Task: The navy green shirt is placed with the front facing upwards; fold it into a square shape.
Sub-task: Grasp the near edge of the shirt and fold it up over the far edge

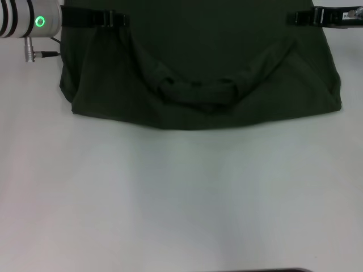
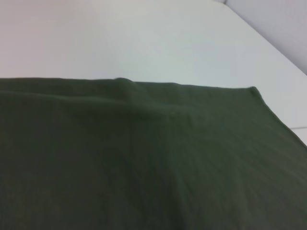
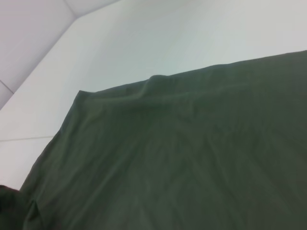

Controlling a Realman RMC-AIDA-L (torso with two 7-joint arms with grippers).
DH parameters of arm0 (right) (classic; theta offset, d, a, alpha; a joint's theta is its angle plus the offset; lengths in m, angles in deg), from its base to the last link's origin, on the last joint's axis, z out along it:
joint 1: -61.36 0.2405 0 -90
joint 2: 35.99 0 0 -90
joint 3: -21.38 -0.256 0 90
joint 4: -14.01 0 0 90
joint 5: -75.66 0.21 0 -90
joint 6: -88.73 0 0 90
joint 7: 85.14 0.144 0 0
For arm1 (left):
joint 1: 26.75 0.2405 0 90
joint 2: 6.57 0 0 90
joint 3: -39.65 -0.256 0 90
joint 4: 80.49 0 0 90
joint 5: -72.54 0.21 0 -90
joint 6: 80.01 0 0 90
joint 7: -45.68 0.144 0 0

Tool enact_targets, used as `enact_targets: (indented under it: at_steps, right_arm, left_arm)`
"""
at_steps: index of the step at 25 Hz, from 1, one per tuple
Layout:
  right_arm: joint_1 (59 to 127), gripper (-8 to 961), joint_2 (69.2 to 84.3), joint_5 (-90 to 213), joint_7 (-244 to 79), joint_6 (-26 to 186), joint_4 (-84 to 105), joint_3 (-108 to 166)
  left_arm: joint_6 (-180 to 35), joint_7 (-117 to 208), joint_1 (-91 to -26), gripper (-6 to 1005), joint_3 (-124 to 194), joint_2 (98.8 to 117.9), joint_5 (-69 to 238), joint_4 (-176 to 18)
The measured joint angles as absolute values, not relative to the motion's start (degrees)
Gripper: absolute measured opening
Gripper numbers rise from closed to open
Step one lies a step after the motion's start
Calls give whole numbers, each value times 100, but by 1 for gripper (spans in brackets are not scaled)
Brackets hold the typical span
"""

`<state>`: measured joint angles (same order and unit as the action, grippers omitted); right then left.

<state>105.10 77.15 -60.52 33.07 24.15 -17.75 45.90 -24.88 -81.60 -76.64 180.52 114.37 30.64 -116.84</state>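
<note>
The navy green shirt (image 1: 198,62) lies on the white desk (image 1: 181,198), stretched between the two end effectors. Its cloth is plain dark olive, with a curved fold and the round collar bunched at the middle of its edge. The left end effector (image 1: 116,18) is at one upper corner and the right end effector (image 1: 300,17) at the other; whether they pinch the cloth I cannot tell

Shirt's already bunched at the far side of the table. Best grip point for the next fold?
Probably the two near corners of the navy green shirt, by the left end and right end of its folded edge. That edge lies flat on bare table, so each pincer could come in low from the near side.
</note>
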Motion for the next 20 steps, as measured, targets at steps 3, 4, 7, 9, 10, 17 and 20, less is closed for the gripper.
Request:
enact_targets:
  at_steps: [3,4,7,9,10,17,20]
  right_arm:
    - [10453,135,7727,-5818,3156,2418,-1826,4590]
    - [10426,174,7727,-5730,3111,2407,-1847,4590]
    - [10329,292,7702,-5559,3016,2307,-1896,4590]
    - [10229,449,7693,-5481,2991,2218,-1965,4590]
    - [10164,527,7692,-5429,2977,2160,-2016,4589]
    - [9666,747,7724,-4906,2635,1618,-2390,4589]
    - [9482,740,7692,-4825,2539,1447,-2396,4580]
  left_arm:
    - [-2620,-8167,-7650,225,18064,11459,3062,-11698]
    - [-2648,-8167,-7649,267,18070,11461,3061,-11699]
    - [-2713,-8167,-7629,393,18090,11463,2999,-11738]
    - [-2706,-8165,-7577,482,18088,11463,2837,-11839]
    - [-2694,-8163,-7544,530,18083,11463,2737,-11909]
    - [-2044,-8109,-7146,801,18041,11471,1857,-12493]
    - [-1522,-8100,-6914,897,18008,11515,1735,-12798]
